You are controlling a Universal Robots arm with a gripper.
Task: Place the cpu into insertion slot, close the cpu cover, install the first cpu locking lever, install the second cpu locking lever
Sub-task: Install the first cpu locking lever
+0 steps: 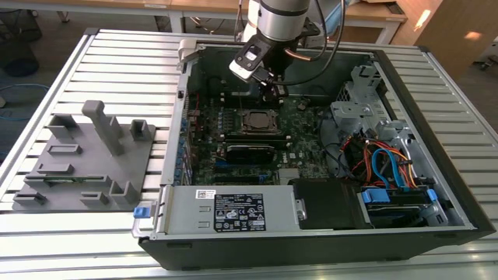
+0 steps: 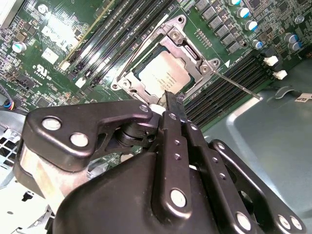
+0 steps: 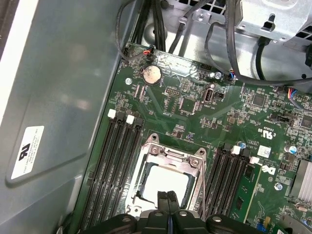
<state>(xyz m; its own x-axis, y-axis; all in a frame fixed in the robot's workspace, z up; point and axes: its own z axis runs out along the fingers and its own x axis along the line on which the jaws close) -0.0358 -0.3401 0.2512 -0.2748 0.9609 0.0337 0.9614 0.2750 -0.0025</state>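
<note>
The hand [image 3: 168, 197] hovered just above the socket's edge, its fingers pressed together on nothing. The cpu [image 2: 163, 75] lay in the insertion slot [image 2: 126, 84], the cpu cover [image 2: 194, 52] lying down around it and one thin locking lever [image 2: 239, 87] standing up

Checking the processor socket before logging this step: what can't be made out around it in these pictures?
- First wrist view: the chip's near edge, hidden by the end effector.
- Second wrist view: the cover's near corner, behind the end effector.
- Exterior view: fine detail at the socket, too small.
</note>
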